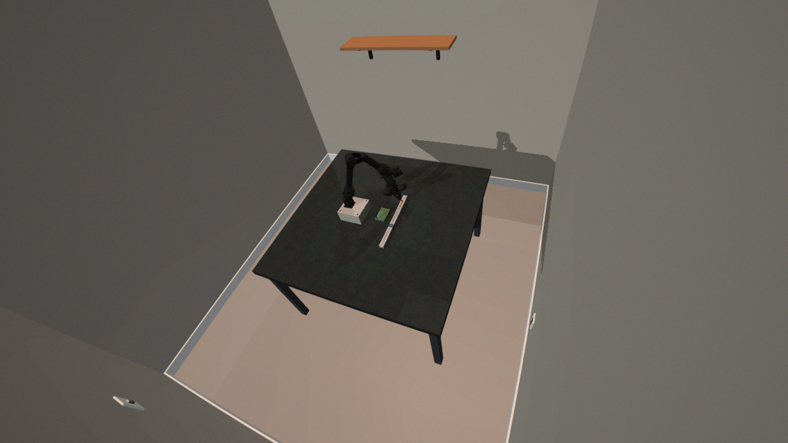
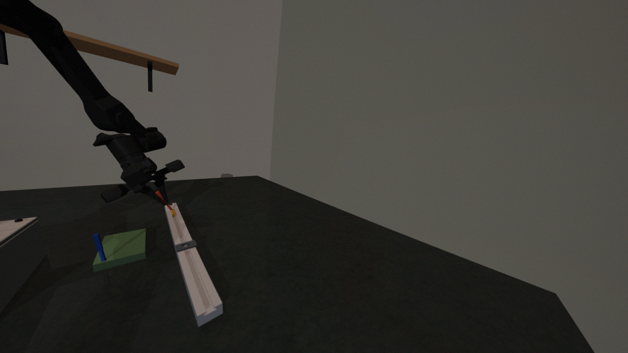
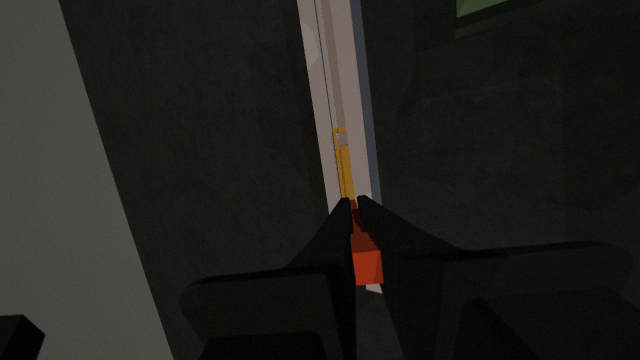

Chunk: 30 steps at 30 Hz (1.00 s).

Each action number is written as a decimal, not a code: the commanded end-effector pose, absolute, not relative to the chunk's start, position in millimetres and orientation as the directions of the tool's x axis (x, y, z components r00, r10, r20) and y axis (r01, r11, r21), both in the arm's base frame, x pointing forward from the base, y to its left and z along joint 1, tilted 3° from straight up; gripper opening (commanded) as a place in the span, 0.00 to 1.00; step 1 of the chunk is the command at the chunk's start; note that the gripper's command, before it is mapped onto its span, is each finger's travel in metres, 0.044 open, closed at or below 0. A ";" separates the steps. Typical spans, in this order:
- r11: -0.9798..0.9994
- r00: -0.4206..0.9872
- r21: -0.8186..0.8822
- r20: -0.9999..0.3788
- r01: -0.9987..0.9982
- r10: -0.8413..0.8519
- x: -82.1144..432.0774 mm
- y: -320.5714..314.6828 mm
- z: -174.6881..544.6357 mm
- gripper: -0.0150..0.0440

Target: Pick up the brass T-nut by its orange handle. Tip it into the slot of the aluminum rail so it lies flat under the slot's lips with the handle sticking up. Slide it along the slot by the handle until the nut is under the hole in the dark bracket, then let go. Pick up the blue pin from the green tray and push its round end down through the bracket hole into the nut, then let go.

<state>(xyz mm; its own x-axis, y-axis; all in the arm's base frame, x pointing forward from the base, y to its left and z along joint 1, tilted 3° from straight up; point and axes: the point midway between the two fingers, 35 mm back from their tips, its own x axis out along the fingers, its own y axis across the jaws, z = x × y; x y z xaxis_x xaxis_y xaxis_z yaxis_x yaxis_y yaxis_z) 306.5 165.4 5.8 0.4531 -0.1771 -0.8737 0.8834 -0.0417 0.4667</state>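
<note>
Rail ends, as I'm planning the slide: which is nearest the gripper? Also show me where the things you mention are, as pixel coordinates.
The end [image 1: 405,196] [image 2: 174,205] [image 3: 374,288] beside the T-nut [image 1: 402,201] [image 2: 173,214] [image 3: 347,170]; the other end [image 1: 381,246] [image 2: 211,313] lies past the bracket [image 1: 391,225] [image 2: 192,243].

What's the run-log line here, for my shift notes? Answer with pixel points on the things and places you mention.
gripper [image 2: 167,204] [image 3: 353,204]: shut on orange handle [image 2: 161,197] [image 3: 367,267] | T-nut [image 2: 173,213] [image 3: 346,167]: at slot, short of bracket [image 2: 185,245] | pin [image 2: 99,247]: on tray [image 2: 131,245]

A matt, faintly mottled surface is seen on the dark table [image 1: 380,264] [image 2: 316,272] [image 3: 225,125]. A smooth, pale metal look is shown by the rail [image 1: 386,234] [image 2: 199,281] [image 3: 352,90], a yellow metallic one by the nut [image 2: 173,213] [image 3: 346,167]. Smooth plastic is suggested by the blue pin [image 2: 99,247] and, at left, the green tray [image 1: 383,212] [image 2: 127,243] [image 3: 475,6].
</note>
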 end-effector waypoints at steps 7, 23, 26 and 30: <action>-0.039 0.444 0.456 -0.880 0.889 -0.168 309.6 167.9 8.9 0.00; -0.037 0.418 0.429 -0.894 0.903 -0.165 311.2 167.8 9.5 0.00; -0.036 0.411 0.422 -0.897 0.906 -0.165 311.7 167.8 9.6 0.00; -0.036 0.402 0.412 -0.901 0.910 -0.164 312.2 167.8 9.8 0.00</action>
